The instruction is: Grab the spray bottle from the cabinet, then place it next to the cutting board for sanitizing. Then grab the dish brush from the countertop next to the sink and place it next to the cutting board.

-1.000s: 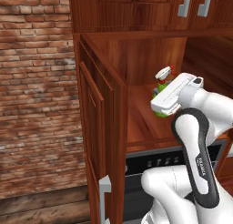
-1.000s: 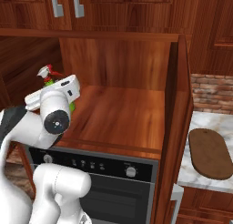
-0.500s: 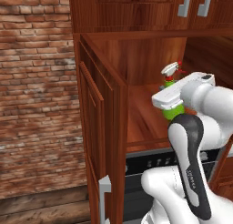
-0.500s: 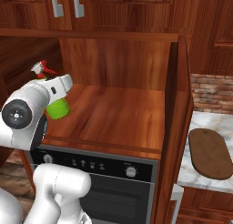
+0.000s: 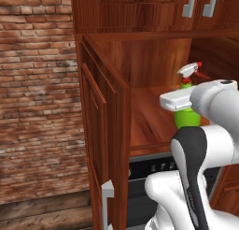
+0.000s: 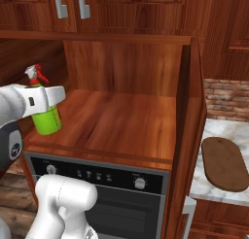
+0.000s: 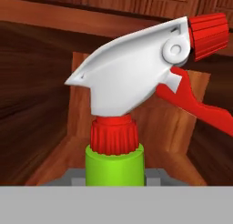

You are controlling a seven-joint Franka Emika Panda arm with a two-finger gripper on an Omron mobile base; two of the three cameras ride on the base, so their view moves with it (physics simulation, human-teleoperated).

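The lime-green spray bottle (image 5: 187, 118) with its white trigger nozzle and red tip stands upright in my gripper (image 5: 184, 103), which is shut on its upper body. It hangs just above the wooden shelf (image 6: 121, 119) of the open cabinet (image 5: 100, 131), near the middle of the shelf's front. In the right base view the spray bottle (image 6: 47, 122) sits in my gripper (image 6: 46, 100). The hand view looks up along the spray bottle (image 7: 116, 166) from my gripper (image 7: 115, 178) to the nozzle. The dark cutting board (image 6: 224, 163) lies flat on the marble countertop (image 6: 209, 190) to the right of the cabinet.
The cabinet door (image 5: 106, 145) stands open to the left, with a brick wall (image 5: 37, 93) beyond it. A black oven (image 6: 121, 184) with knobs sits under the shelf. The cabinet's right side wall (image 6: 187, 136) separates the shelf from the countertop. Upper wall cabinets (image 6: 73, 7) hang above.
My gripper has carried the spray bottle from deeper on the shelf toward its front edge, and the hand has turned so the bottle stands more upright.
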